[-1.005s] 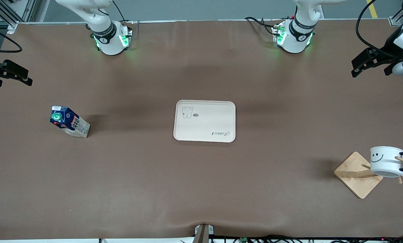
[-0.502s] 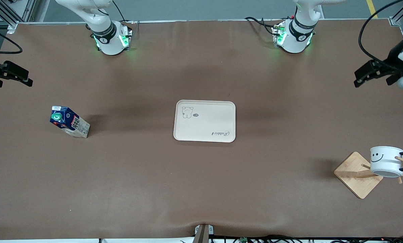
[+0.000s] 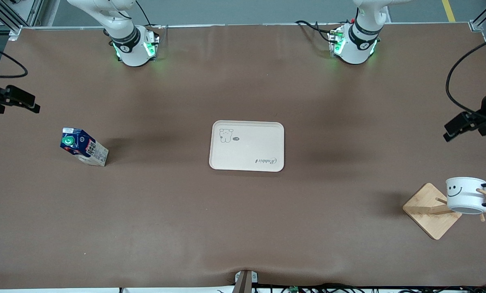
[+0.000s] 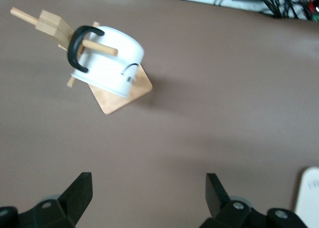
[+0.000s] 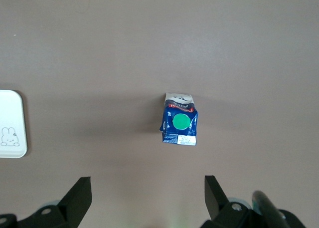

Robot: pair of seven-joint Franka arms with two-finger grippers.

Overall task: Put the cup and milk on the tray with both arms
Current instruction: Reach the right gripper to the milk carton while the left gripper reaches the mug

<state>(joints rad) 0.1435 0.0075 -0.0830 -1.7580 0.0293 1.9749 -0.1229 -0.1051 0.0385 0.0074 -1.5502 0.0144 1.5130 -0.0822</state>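
Observation:
The cream tray (image 3: 247, 145) lies flat at the table's middle. Toward the right arm's end stands the milk (image 3: 83, 146), an upright carton with a blue top and a green cap, seen from above in the right wrist view (image 5: 179, 122). My right gripper (image 3: 33, 106) (image 5: 148, 188) hangs open and empty over bare table beside it. At the left arm's end the white smiley cup (image 3: 465, 194) (image 4: 112, 63) hangs by its black handle on a wooden peg. My left gripper (image 3: 450, 132) (image 4: 148, 185) is open and empty over bare table near the cup.
The peg rack's square wooden base (image 3: 432, 211) (image 4: 124, 96) sits near the table's edge at the left arm's end. Both arm bases (image 3: 133, 47) stand along the edge farthest from the front camera. A corner of the tray (image 4: 309, 198) (image 5: 11, 123) shows in each wrist view.
My left gripper has travelled over the table toward the cup and rack. My right gripper has edged slightly toward the milk. Tray, milk and cup have not moved.

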